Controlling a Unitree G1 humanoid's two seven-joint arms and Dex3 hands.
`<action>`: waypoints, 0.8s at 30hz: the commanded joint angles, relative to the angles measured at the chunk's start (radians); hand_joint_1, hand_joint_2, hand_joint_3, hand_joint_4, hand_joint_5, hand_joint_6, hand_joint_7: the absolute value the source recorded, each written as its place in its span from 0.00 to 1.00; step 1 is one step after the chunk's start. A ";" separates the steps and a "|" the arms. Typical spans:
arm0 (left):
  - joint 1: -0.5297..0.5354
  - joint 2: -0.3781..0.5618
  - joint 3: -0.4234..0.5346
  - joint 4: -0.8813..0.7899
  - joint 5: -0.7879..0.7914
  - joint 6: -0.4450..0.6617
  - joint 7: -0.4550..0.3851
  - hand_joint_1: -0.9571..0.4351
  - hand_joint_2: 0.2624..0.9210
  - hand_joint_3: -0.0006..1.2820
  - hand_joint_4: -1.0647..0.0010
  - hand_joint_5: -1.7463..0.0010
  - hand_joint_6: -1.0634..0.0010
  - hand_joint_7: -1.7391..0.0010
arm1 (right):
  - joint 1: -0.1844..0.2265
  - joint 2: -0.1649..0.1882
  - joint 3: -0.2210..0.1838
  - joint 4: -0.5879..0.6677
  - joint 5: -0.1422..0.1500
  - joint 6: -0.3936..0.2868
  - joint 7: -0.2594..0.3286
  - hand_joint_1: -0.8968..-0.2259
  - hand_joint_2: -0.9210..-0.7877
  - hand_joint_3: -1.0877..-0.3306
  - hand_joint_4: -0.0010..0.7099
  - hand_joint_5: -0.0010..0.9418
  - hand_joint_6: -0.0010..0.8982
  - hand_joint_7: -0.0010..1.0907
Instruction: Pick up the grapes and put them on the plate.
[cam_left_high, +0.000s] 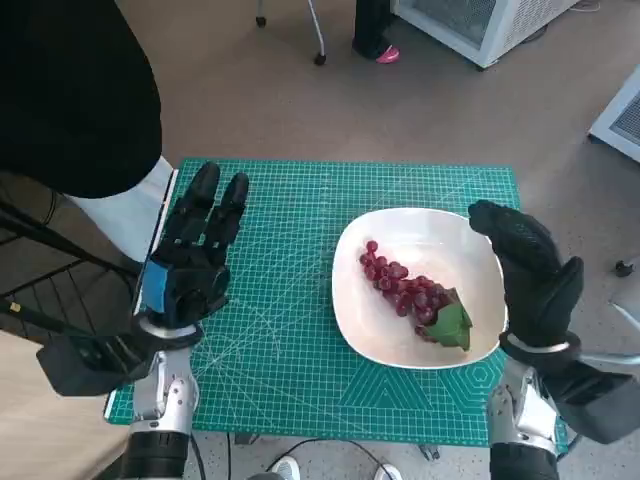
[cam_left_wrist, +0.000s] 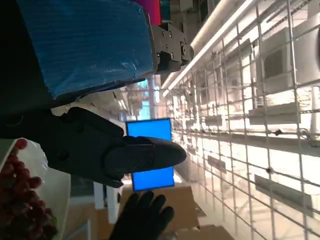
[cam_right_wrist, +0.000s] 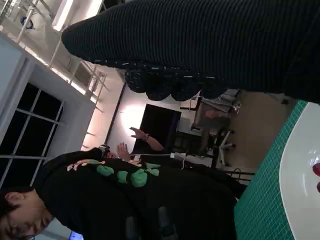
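While both of my hands sit clear of everything, the grapes (cam_left_high: 412, 296) already lie in the plate (cam_left_high: 420, 225), stretched from the dish's ten o'clock side across its centre down towards its five o'clock rim, with a green leaf (cam_left_high: 451, 325) at that lower end. The plate sits on the green mat (cam_left_high: 290, 360), right of the mat's middle. To my eye the placing is done, and what remains is getting out without spoiling it.

My left hand (cam_left_high: 192, 262) hovers over the mat at nine o'clock from the plate, well apart from it, fingers straight and spread, holding nothing. My right hand (cam_left_high: 527, 272) stands at three o'clock, at the plate's rim, gloved fingers loosely extended and empty; I cannot tell from the head view whether the glove touches the rim or only hangs above it. The left wrist view shows the grapes close to the plate's edge, and the right wrist view shows only a sliver of plate and a person in black beyond the table.

The risk is the right hand. If I pull it back low, the glove could catch the rim and tip or slide the plate, and the bunch, reaching towards the five o'clock edge, could roll out. Knitted fabric might also snag a stem. I would lift straight up before withdrawing.
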 joint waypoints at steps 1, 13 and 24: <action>0.012 -0.006 0.001 -0.001 0.039 -0.031 0.025 0.41 1.00 0.26 0.80 0.98 0.74 0.97 | 0.003 0.003 0.006 0.014 0.009 0.009 0.011 0.68 0.00 0.71 0.89 0.00 0.65 0.01; 0.039 -0.019 -0.018 -0.021 0.118 -0.045 0.098 0.56 1.00 0.25 0.75 0.98 0.71 0.96 | 0.006 0.002 0.005 0.014 0.022 0.007 0.032 0.68 0.00 0.72 0.89 0.00 0.65 0.01; 0.053 -0.011 -0.037 -0.048 0.135 -0.026 0.124 0.62 1.00 0.26 0.75 0.99 0.71 0.96 | 0.008 0.002 -0.002 0.019 0.020 0.002 0.034 0.68 0.00 0.72 0.89 0.00 0.65 0.01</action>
